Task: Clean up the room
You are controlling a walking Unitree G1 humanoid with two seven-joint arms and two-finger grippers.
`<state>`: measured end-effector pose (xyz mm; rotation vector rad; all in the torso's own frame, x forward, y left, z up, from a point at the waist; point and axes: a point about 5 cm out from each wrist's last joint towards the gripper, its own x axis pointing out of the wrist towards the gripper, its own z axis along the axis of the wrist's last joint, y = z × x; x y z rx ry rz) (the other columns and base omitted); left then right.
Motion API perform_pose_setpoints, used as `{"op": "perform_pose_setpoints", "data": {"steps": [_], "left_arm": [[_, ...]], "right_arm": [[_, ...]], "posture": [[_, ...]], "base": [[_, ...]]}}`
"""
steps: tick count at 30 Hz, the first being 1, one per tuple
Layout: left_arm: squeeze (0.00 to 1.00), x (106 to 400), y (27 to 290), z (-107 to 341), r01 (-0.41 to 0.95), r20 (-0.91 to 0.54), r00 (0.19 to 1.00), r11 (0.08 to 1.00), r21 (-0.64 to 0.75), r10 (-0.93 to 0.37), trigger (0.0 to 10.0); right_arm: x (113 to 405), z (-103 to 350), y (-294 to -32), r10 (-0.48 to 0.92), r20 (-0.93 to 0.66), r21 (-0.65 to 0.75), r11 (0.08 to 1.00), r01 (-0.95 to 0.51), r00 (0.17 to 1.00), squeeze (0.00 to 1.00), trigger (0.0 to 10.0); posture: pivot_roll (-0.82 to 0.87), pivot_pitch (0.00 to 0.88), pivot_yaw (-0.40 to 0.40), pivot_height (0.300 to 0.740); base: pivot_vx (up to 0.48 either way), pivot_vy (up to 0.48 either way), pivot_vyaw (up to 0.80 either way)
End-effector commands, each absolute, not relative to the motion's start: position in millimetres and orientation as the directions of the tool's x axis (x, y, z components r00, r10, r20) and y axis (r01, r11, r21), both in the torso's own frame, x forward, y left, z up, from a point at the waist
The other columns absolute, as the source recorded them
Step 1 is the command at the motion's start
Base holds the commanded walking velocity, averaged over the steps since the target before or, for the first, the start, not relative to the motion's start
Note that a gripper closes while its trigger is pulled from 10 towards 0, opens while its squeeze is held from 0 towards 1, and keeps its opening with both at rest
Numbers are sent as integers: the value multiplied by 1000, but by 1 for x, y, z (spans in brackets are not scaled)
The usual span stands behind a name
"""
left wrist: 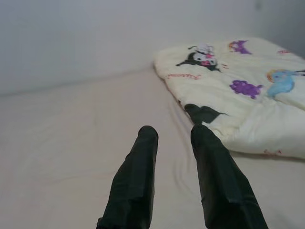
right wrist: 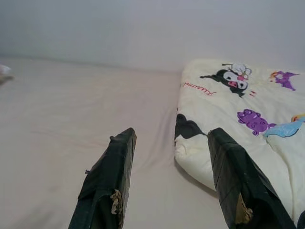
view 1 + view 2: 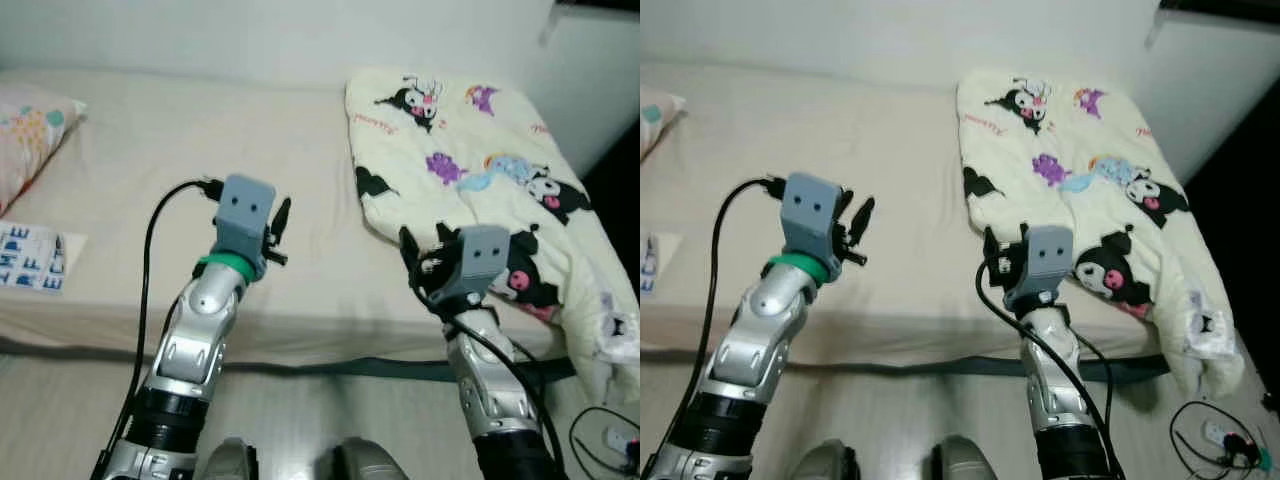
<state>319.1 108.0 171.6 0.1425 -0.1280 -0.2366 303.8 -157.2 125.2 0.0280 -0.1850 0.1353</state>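
A cream blanket printed with cartoon characters lies folded over the right part of the bed, one corner drooping off the near right edge. My left gripper is raised over the bare beige sheet left of the blanket, fingers a little apart and holding nothing; the left wrist view shows that gripper pointing toward the blanket. My right gripper hovers at the blanket's near left edge, wide open and empty. In the right wrist view, this gripper straddles the blanket's folded edge.
A patterned pillow rests at the bed's far left. A sheet with blue letters lies near the left front edge. On the floor at lower right are a black cable and a small plug. A wall runs behind the bed.
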Motion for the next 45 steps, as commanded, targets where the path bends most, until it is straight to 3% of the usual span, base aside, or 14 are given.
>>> {"op": "perform_pose_setpoints", "data": {"steps": [1, 16, 45], "left_arm": [[0, 318, 103, 169, 239, 97, 962, 959, 153, -255, 10000], [0, 318, 103, 168, 240, 92, 962, 958, 155, -255, 10000], [0, 321, 102, 167, 236, 78, 965, 960, 150, -250, 10000]], "right_arm": [[302, 122, -162, 112, 171, 18, 993, -116, 979, 0, 10000], [302, 121, -162, 112, 170, 16, 993, -117, 979, 0, 10000], [300, 117, -164, 75, 165, 17, 997, -79, 983, 0, 10000]], "posture": [[-37, 0, 7, 721], [-38, 0, 10, 721], [-45, 0, 20, 711]], "base": [[0, -412, 0], [0, -405, 0], [0, 0, 0]]}}
